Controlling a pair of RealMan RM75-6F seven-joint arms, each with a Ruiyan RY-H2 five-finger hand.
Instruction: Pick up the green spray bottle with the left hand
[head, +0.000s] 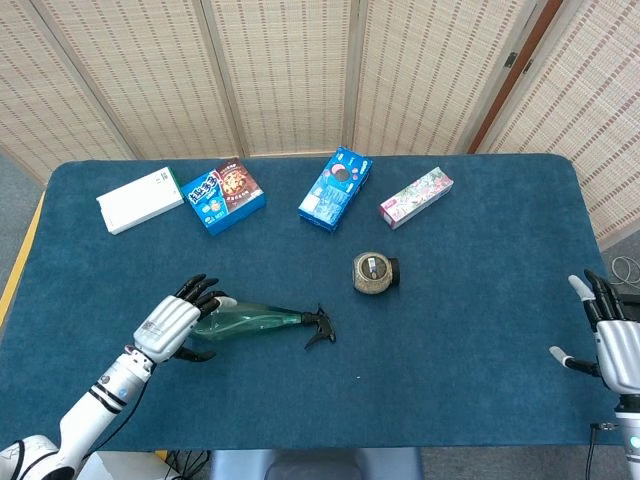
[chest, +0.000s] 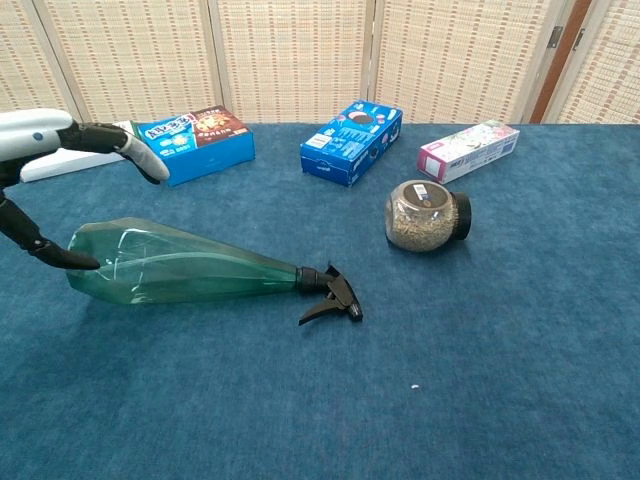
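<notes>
Two views, same step: reach/pre-grasp, nothing lifted yet.

Head view: translucent green plastic spray bottle (head: 255, 321) lies on its side on the blue cloth tabletop (head: 470, 300), black trigger nozzle toward the round glass jar of seeds (head: 374, 272), fat base away from it. Left hand (head: 176, 325) sits at the bottle's base end, fingers spread, overlapping the base; can't tell from here if there's contact. Right hand (head: 614, 343) is spread, holding nothing, well apart from the bottle at the tabletop's right edge.

Chest view: left hand's fingers (chest: 135, 150) arch over the bottle's base, thumb low beside it, bottle (chest: 180, 263) flat on the tabletop, not enclosed. Right hand not visible.

Next, as I read it: lower, wrap around the wide base, close firmly, then lift. Smooth tapered body may roll or slip.
</notes>
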